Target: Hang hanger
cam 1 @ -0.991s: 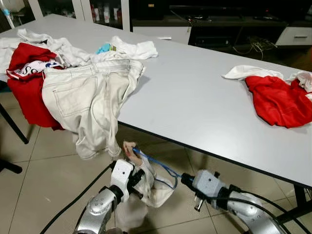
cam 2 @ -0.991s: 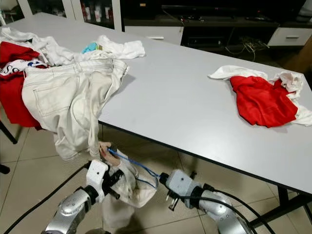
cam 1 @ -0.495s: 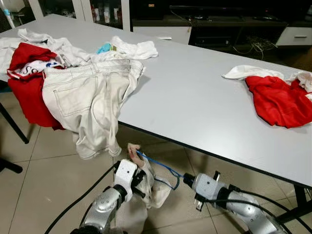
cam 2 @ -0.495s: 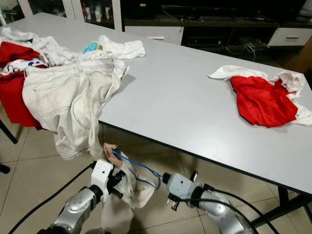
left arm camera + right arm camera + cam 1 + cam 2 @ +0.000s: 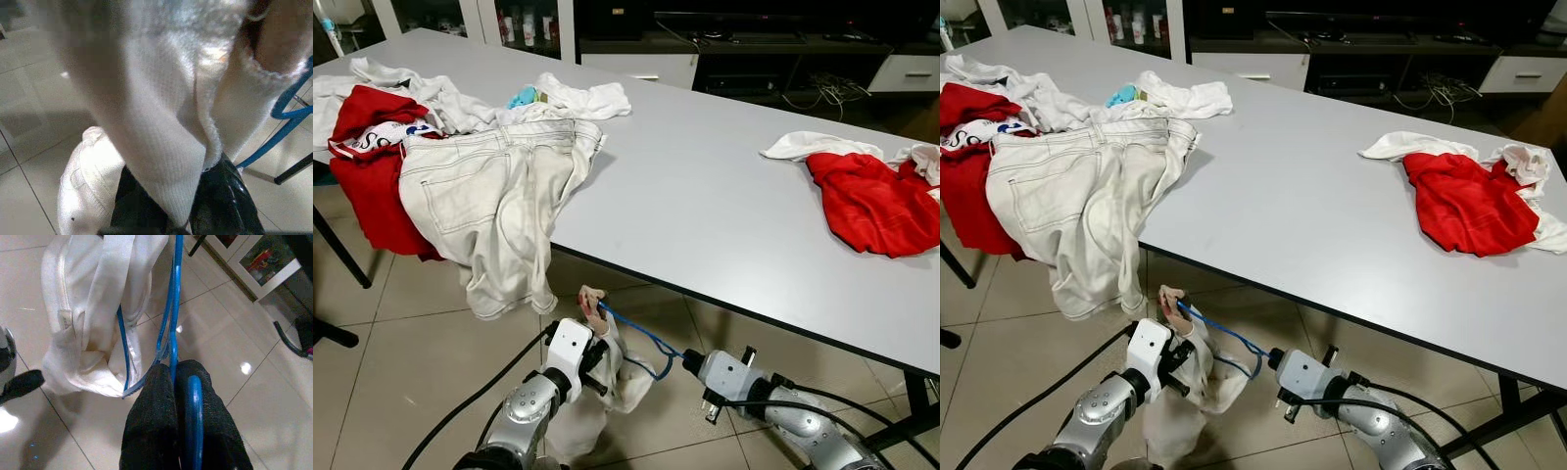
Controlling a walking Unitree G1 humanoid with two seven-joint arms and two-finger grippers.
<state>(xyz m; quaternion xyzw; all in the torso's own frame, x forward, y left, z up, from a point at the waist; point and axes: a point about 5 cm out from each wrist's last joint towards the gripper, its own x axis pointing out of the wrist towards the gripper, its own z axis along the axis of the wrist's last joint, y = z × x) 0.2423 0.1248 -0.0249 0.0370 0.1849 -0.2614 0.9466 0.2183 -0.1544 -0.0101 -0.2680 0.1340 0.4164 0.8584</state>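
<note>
Both silver arms are extended low at 6 o'clock in the head views, forearms converging inward. The left gripper [image 5: 590,338] points toward 1 o'clock, fingers [image 5: 215,205] clamped on white fabric. The right gripper [image 5: 175,377] points toward 10 o'clock at the left one, fingers [image 5: 151,416] pressed together on a blue wire.

A long grey table [image 5: 705,196] with a dark edge runs across the room on black legs [image 5: 913,394]. Beneath it lies a glossy floor [image 5: 391,343] of pale beige tiles. Past the table's far edge stand white cabinets [image 5: 646,64] and dark low shelving [image 5: 754,69].
</note>
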